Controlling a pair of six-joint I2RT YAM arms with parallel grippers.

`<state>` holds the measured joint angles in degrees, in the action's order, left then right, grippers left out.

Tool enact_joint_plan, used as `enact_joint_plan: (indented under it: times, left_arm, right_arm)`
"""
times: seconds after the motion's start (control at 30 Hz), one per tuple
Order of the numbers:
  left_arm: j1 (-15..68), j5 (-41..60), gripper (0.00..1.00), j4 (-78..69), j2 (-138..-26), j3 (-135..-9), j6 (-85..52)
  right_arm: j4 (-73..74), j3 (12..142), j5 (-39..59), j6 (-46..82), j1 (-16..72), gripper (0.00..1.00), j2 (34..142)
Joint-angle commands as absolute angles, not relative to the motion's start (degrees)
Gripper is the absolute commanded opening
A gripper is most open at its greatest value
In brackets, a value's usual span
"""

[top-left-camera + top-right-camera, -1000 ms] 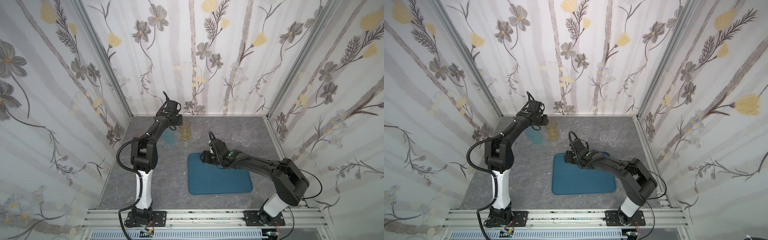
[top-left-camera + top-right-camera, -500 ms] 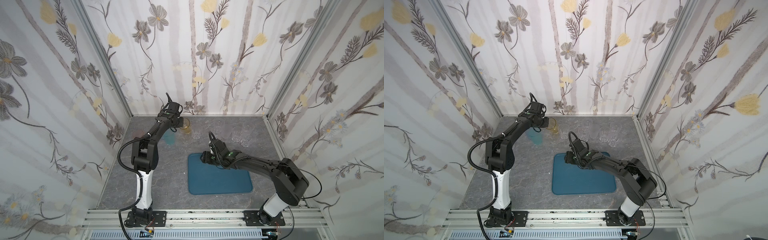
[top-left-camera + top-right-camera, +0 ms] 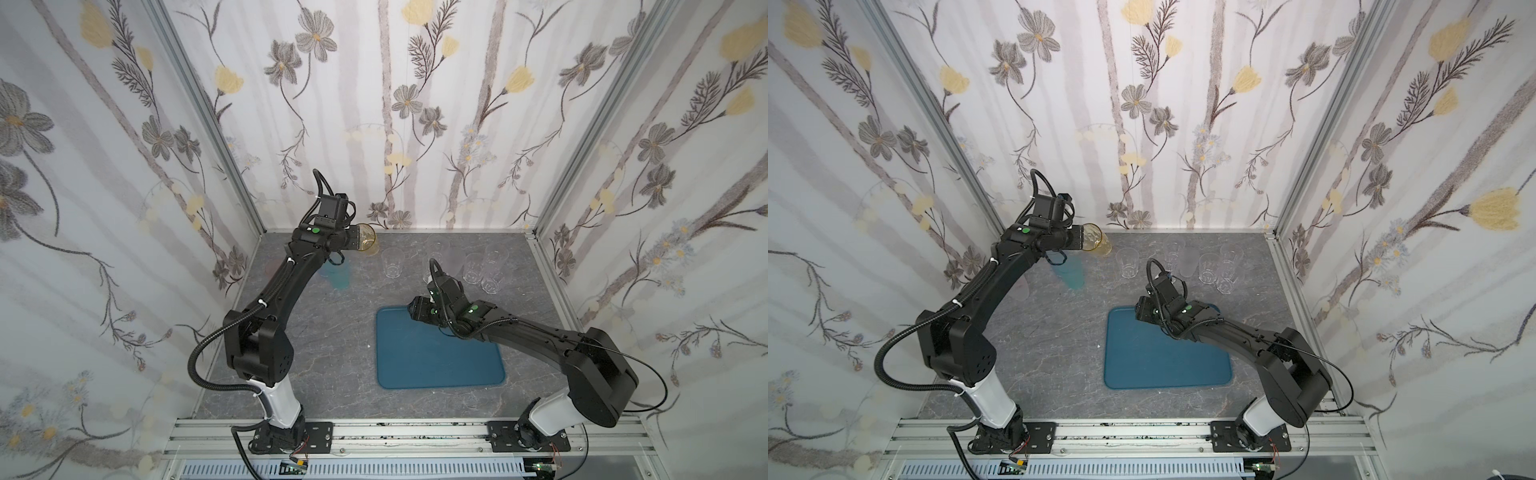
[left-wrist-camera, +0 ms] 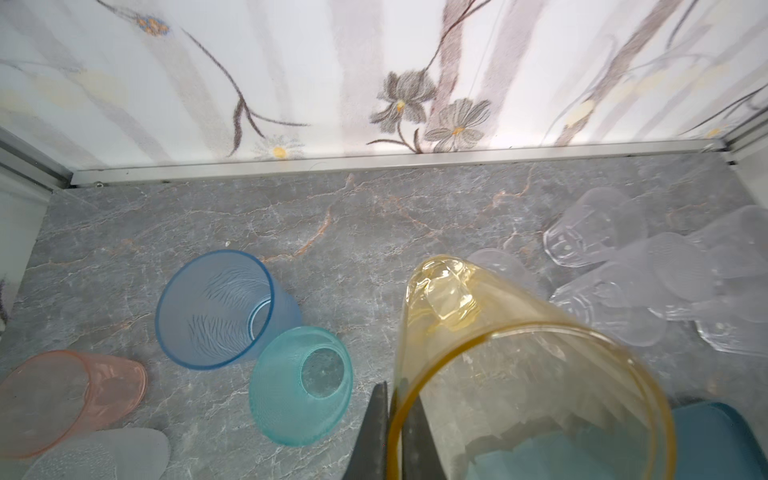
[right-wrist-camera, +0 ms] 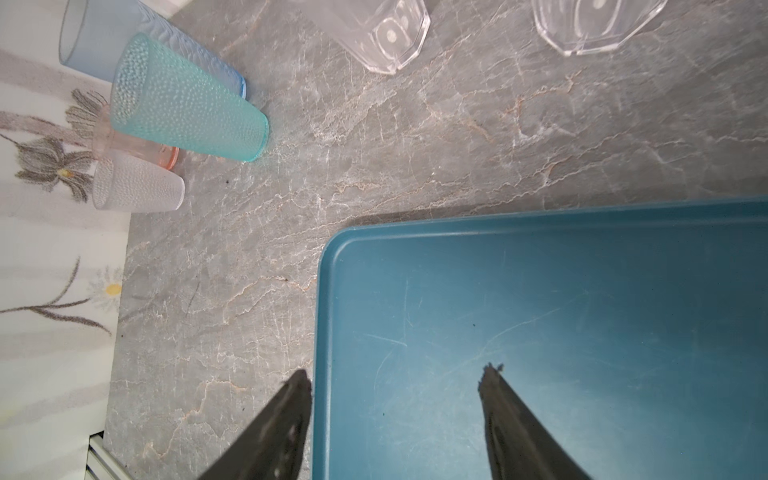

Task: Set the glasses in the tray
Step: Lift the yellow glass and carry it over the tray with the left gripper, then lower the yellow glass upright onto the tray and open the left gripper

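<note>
Nothing legible anywhere: no lettering, brand, number or sign to read on the flat teal-blue plastic tray (image 3: 415, 357), the amber-yellow see-through tumbler (image 4: 498, 332) or the floral wallpaper (image 3: 415, 124).

The black left arm (image 3: 286, 282), white at its lowest link, is reaching far out from its base, stretching nearly straight with the wrist lying roughly level. The left gripper (image 4: 392, 434) is pinching the rim of the tilted amber-yellow see-through tumbler (image 4: 519, 353) between its dark fingers (image 4: 374, 436), one inside the rim and one outside. The black right arm (image 3: 532, 332) is folding low, its forearm leaning inward. The right gripper (image 5: 395, 378) is hovering with its fingers (image 5: 511, 419) standing wide apart, gripping nothing.
</note>
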<state>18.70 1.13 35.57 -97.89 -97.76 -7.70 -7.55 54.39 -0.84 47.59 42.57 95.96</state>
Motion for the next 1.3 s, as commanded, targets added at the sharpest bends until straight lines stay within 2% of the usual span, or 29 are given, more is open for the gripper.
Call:
enact_joint_plan:
  times: [0.0,0.23,0.4,0.6,1.17,1.27]
  left_arm:
    - [21.34,3.30,0.00,35.85,-91.28,-91.72,-12.67]
    - [27.85,4.12,0.00,40.63,-78.40,-75.65,-19.40]
    - [32.26,3.56,0.00,41.58,-76.26,-67.93,-22.17]
    - [35.16,0.72,0.00,44.65,-82.70,-71.61,-20.01]
    - [35.37,-2.98,0.00,49.86,-96.48,-81.34,-15.37]
    - [35.32,-4.80,0.04,51.58,-98.11,-84.05,-14.73]
  right_arm:
    - [-5.17,52.76,-2.50,49.06,42.05,0.65,94.94]
    - [-4.56,50.41,-1.27,48.41,41.53,0.65,95.61]
    - [-4.46,49.79,-0.50,47.55,41.38,0.65,96.45]
    - [-2.86,48.70,1.05,48.08,42.76,0.65,97.52]
    - [0.09,46.73,4.22,48.96,49.30,0.64,100.66]
    - [1.01,46.63,4.31,48.87,49.67,0.64,101.02]
